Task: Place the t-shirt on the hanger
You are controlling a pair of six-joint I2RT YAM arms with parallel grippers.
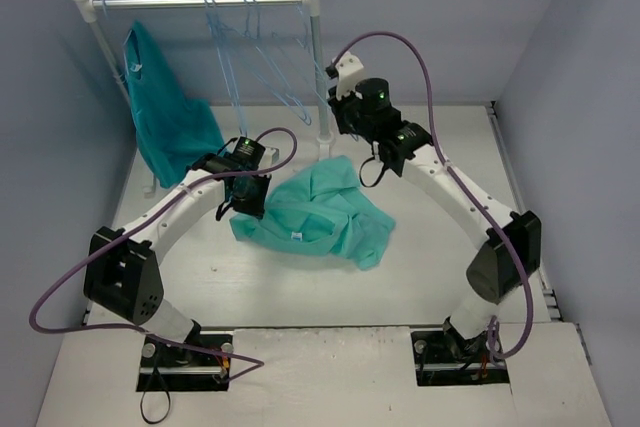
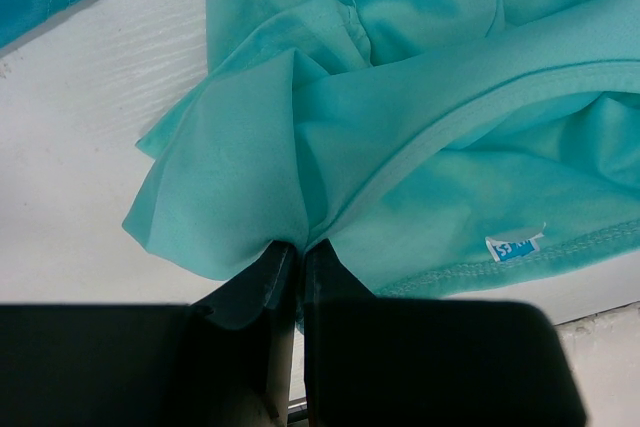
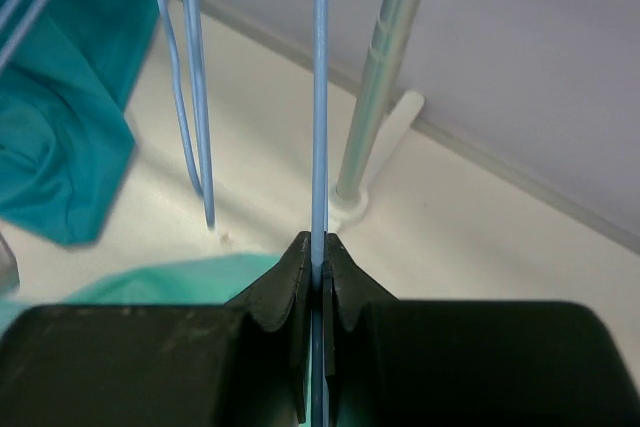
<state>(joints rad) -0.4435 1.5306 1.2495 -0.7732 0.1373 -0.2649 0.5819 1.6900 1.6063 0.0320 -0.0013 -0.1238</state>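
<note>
The mint-teal t-shirt [image 1: 320,212] lies crumpled on the table in the middle. My left gripper [image 1: 245,197] is at its left edge, shut on a fold of the cloth [image 2: 298,247]. The left wrist view shows the neck seam and a small white tag [image 2: 512,246]. My right gripper [image 1: 335,112] is up by the rail's right post, shut on a thin pale-blue hanger wire [image 3: 320,97] that runs straight up from between its fingers. That hanger [image 1: 282,82] hangs among several alike on the rail.
A white-and-metal clothes rail [image 1: 200,2] stands at the back, its right post [image 3: 385,77] close beside my right gripper. A darker turquoise garment [image 1: 165,122] hangs at its left end. Other hanger wires [image 3: 190,67] dangle left of the held one.
</note>
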